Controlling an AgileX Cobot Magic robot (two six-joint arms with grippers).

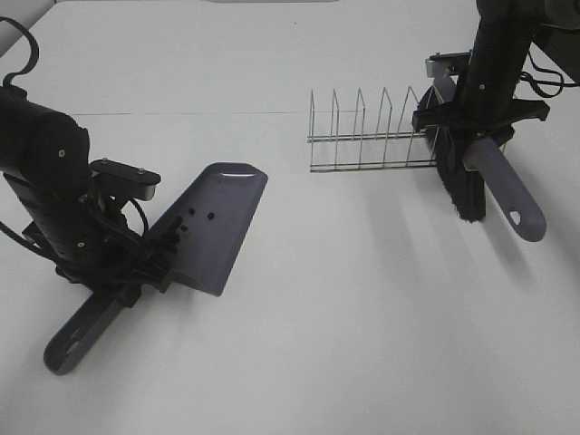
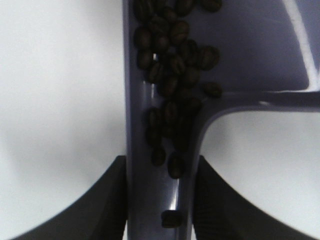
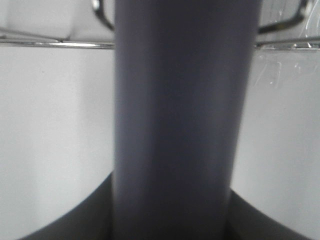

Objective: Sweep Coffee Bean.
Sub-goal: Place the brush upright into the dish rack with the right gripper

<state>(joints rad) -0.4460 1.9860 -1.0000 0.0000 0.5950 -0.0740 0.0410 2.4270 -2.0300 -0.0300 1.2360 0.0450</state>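
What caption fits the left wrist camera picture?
Coffee beans heaped in the purple-grey dustpan, which the left gripper holds clamped.

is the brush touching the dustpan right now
No, the brush hangs by the rack on the right of the high view, well apart from the dustpan on the left.

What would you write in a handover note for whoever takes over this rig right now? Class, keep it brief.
Left gripper: jaws shut on the dustpan handle.
Right gripper: jaws shut on the brush handle, brush held up beside the wire rack.
Coffee beans: gathered in the pan, crowding toward its handle.
Done: no loose beans show on the table.
Left: probably just letting go of both tools, the beans still in the pan.
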